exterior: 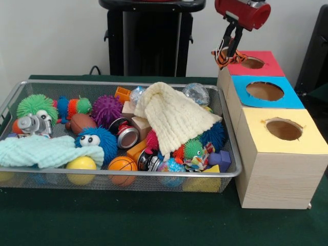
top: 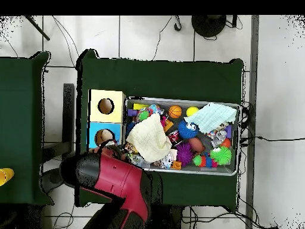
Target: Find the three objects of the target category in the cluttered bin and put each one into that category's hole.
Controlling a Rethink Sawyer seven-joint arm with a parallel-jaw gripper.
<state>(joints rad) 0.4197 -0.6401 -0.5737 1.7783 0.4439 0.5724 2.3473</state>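
The silver wire mesh bin (exterior: 128, 172) lies on the green table, full of toys; it also shows in the overhead view (top: 179, 100). The red-topped hole (exterior: 252, 63) is on the farthest of three pale wooden boxes, right of the bin. My gripper (exterior: 228, 51) hangs over the left edge of the red surround, shut on a small orange and black striped toy (exterior: 221, 57) just above the box top. In the overhead view my red arm (top: 116, 176) hides the red hole and the gripper.
The blue-topped hole (exterior: 264, 91) and the yellow-topped hole (exterior: 283, 129) stand nearer the camera. In the bin lie a cream knitted cloth (exterior: 174, 118), a mint cloth (exterior: 41, 151), spiky balls, a small basketball (exterior: 122, 165), a yellow ball (exterior: 81, 164) and a can (exterior: 125, 136).
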